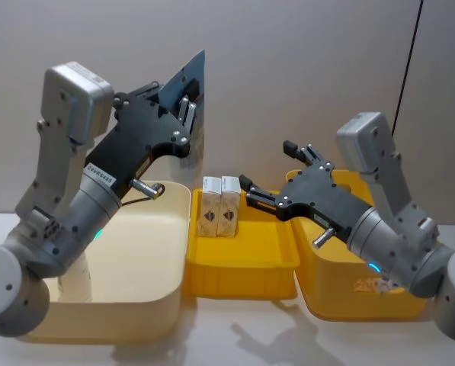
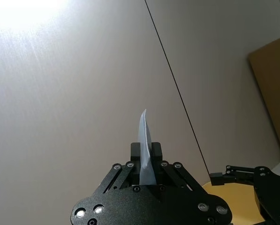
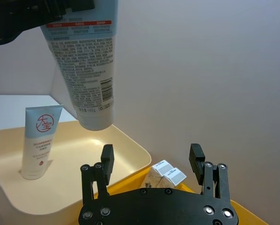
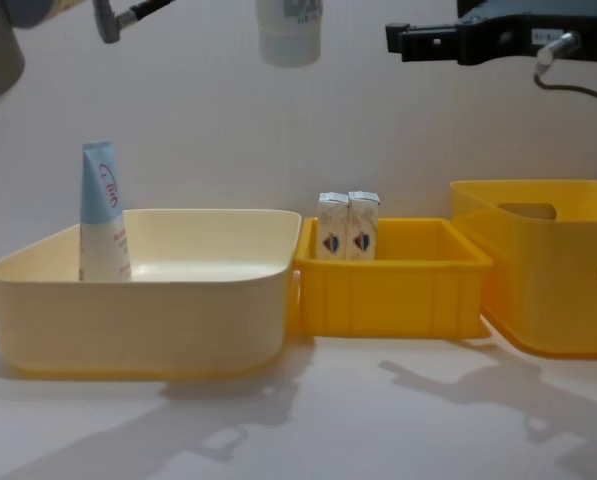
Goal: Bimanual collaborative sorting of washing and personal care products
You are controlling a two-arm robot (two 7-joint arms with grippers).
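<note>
1. The left end effector [image 1: 187, 107] is raised high over the counter [image 4: 378, 420]; its fingers are closed narrowly on the flat crimped end of a pale-blue-and-white tube [image 3: 83, 65], and the left wrist view shows that thin end pinched between the pads
2. This held tube hangs in the air with its crimped end up and its round cap end down; in the chest view its lower end sits at the top of the picture, roughly above the right rim of the cream bin [image 4: 138, 320], touching nothing below
3. A second tube [image 4: 100, 215] with a red round emblem stands upright inside the cream bin at its left side, cap down and crimped end up
4. The right end effector [image 3: 151, 159] is also in the air, to the right of the held tube and apart from it; its fingers are spread wide with nothing between them
5. Two small white cartons [image 4: 348, 225] with a blue-red emblem stand upright, side by side and touching, at the far left corner of the small yellow tray [image 4: 388, 300]
6. The yellow tray sits just beside the cream bin on its right; a larger yellow bin [image 4: 548, 290] stands just beside the tray on the other side
</note>
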